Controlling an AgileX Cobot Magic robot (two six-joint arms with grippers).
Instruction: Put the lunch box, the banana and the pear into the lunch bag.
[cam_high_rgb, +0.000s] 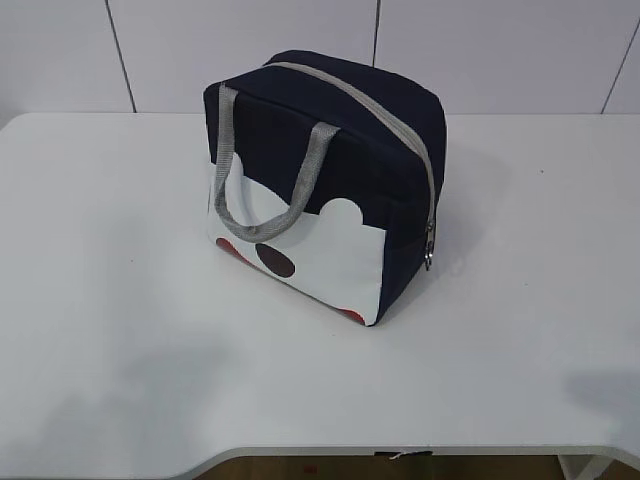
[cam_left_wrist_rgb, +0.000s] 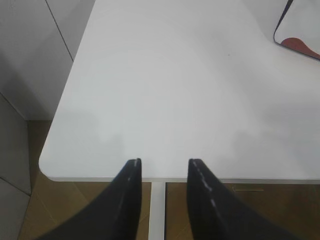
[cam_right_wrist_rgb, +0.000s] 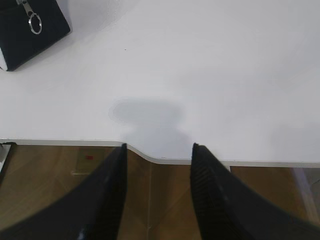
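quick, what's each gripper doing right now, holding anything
Left gripper: open, holding nothing, over the near table edge.
Right gripper: open, holding nothing, away from the lunch bag.

Matt navy cloth lunch bag (cam_high_rgb: 330, 150) on a smooth white table (cam_high_rgb: 120, 330).

Navy lunch bag (cam_high_rgb: 330, 180) with grey handles, white panel, dark red-brown ovals; white table (cam_high_rgb: 120, 330); black tools.

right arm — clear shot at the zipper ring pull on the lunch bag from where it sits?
Probably yes. The right gripper is open at the table edge, and only bare tabletop lies between it and the ring pull hanging on the lunch bag corner facing it.
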